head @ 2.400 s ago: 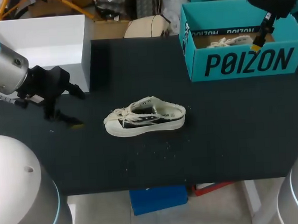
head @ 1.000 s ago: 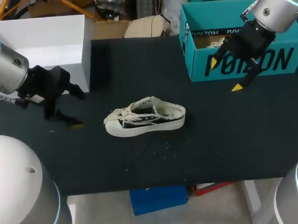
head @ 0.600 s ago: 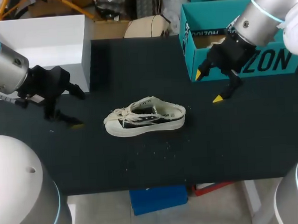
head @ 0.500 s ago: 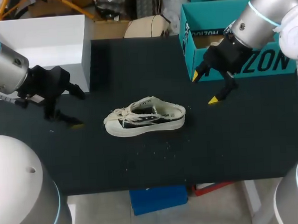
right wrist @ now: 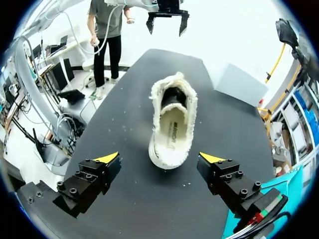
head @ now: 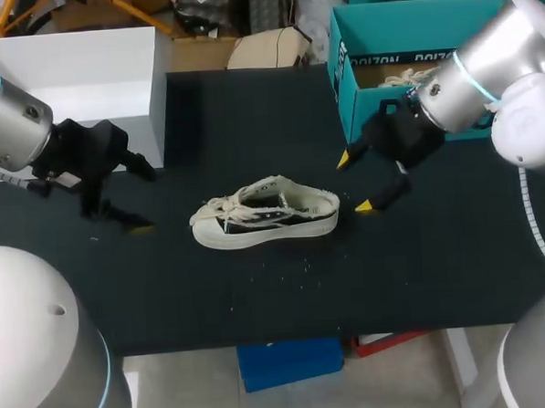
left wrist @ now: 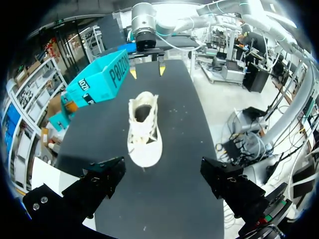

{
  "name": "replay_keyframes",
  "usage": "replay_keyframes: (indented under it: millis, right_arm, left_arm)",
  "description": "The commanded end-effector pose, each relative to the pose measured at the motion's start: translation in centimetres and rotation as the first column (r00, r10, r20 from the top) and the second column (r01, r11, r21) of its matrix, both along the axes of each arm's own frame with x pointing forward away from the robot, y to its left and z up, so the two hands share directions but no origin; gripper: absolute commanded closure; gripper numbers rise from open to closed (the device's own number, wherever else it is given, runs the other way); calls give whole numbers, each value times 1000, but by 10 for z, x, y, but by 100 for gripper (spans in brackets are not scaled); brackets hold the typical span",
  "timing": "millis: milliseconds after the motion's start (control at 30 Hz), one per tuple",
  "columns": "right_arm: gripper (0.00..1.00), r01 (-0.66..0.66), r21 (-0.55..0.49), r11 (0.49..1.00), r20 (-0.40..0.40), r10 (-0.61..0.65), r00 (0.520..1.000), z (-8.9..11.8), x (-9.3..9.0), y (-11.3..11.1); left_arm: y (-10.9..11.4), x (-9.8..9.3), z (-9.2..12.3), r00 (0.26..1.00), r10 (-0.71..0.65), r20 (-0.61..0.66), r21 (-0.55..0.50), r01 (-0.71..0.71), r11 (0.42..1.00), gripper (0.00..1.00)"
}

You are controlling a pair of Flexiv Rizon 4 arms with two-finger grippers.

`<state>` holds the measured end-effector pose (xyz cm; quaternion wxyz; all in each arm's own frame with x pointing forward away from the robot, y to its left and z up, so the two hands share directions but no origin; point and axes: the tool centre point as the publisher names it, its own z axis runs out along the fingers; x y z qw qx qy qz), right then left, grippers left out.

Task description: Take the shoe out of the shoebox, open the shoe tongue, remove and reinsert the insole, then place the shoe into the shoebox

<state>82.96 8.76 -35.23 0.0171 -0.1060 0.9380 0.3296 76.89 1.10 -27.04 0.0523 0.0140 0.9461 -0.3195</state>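
Observation:
A black and white low-top shoe (head: 266, 213) lies on its sole mid-table, toe and laces toward my left arm. My right gripper (head: 354, 182) hovers open just off its heel. In the right wrist view the shoe (right wrist: 172, 119) lies straight ahead, heel nearest, its insole showing, with the gripper (right wrist: 159, 158) open and nothing between its fingers. My left gripper (head: 142, 200) stands open to the left of the toe, apart from it. From the left wrist the shoe (left wrist: 143, 132) is ahead of the open gripper (left wrist: 164, 181), toe nearest. The teal shoebox (head: 433, 118) stands at the back right.
A second pale shoe (head: 412, 74) lies inside the shoebox. A white open box (head: 83, 77) stands at the back left corner, close behind my left arm. Small white crumbs dot the black table (head: 286, 295) in front of the shoe.
My right arm has swung from over the shoebox down and left to the shoe's heel, gripper staying open. The left arm and the shoe have not moved.

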Motion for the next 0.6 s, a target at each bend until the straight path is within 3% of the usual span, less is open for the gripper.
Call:
replay_keyframes:
  millis: [33, 600]
  right_arm:
    - [0, 7, 34, 999, 0, -7, 1000, -20, 5, 10]
    - [0, 73, 196, 978, -15, -71, 997, -48, 16, 23]
  left_arm:
    - [0, 0, -2, 1000, 1, 4, -1, -1, 1000, 0]
    - [0, 0, -2, 1000, 1, 4, -1, -1, 1000, 0]
